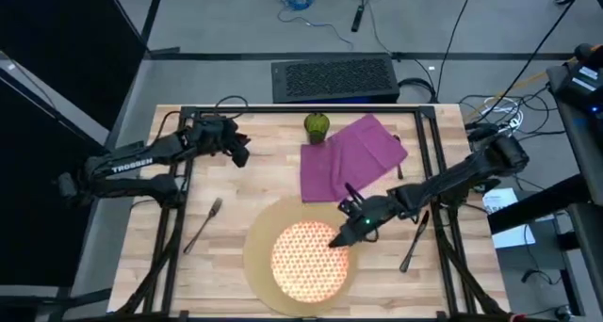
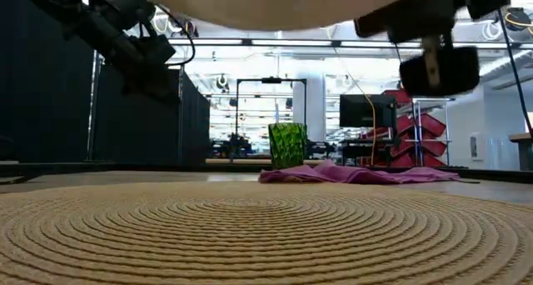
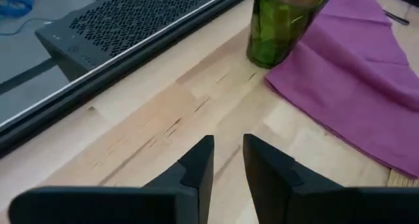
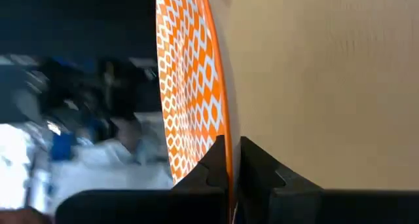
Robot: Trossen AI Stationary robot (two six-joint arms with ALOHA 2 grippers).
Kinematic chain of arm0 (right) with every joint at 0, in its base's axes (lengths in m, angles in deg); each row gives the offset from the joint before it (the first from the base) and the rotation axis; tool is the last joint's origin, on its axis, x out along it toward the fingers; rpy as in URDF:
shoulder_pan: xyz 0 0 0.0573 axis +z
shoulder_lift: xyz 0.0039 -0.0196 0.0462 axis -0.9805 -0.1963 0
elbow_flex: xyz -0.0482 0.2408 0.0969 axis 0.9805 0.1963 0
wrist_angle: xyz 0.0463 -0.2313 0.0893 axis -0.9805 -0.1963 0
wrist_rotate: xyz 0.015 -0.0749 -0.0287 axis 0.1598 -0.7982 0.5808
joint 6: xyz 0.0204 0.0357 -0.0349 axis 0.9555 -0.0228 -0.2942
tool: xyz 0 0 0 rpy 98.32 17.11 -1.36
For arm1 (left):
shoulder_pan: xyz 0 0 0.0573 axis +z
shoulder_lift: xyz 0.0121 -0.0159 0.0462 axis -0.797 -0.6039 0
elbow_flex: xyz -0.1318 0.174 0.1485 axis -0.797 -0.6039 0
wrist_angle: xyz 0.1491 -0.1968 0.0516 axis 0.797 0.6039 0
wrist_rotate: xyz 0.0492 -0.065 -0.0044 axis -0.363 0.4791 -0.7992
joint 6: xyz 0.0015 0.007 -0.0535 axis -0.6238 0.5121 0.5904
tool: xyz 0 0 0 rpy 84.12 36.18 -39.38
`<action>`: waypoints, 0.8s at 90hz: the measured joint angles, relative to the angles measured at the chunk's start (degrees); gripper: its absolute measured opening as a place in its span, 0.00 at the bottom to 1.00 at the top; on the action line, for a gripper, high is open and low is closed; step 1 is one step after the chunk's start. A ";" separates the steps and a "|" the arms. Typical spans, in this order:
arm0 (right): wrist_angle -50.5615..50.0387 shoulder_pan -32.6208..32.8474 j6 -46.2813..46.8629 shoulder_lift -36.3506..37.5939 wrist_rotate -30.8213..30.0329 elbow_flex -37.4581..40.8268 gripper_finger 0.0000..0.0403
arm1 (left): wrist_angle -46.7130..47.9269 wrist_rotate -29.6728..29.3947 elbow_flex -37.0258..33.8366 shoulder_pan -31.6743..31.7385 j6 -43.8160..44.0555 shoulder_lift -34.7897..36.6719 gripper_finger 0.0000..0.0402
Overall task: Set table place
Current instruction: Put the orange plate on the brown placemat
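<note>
From above, the right tool (image 1: 345, 232) is clenched on the rim of the patterned plate (image 1: 308, 259), which sits over the round mat (image 1: 256, 256) near the front of the worktop (image 1: 264, 176); I'd guess the edge grip lets the plate go down flat and centred. The left tool (image 1: 241, 152) waits near the far left, well apart from the fork (image 1: 203, 222); the knife (image 1: 414, 241) lies right of the mat.

At worktop level, the plate's pale underside (image 2: 283, 3) hangs above the woven mat (image 2: 266, 231), apart from it. The cup (image 2: 287, 145) and napkin (image 2: 358, 174) sit beyond.

Past the left wrist, its fingers (image 3: 196, 168) are nearly closed on nothing; the cup (image 3: 281, 21) stands ahead, touching the napkin (image 3: 353, 86).

Past the right wrist, the plate's edge (image 4: 196, 86) runs between the clamped fingers (image 4: 258, 162).
</note>
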 joint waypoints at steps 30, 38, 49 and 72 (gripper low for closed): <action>4.92 -1.16 0.38 -9.07 1.30 0.81 0.00 | 0.16 0.31 0.00 0.00 -0.10 0.00 0.17; 8.46 -0.71 2.05 -13.10 1.20 0.65 0.00 | 0.15 0.35 0.00 0.00 -0.10 0.00 0.17; 14.86 -0.83 2.04 -16.92 1.92 0.21 0.00 | 0.17 0.37 0.00 0.00 -0.10 0.00 0.17; 12.78 -0.85 2.10 -19.30 2.09 -1.79 0.00 | 0.36 0.42 0.00 0.00 -0.10 0.00 0.17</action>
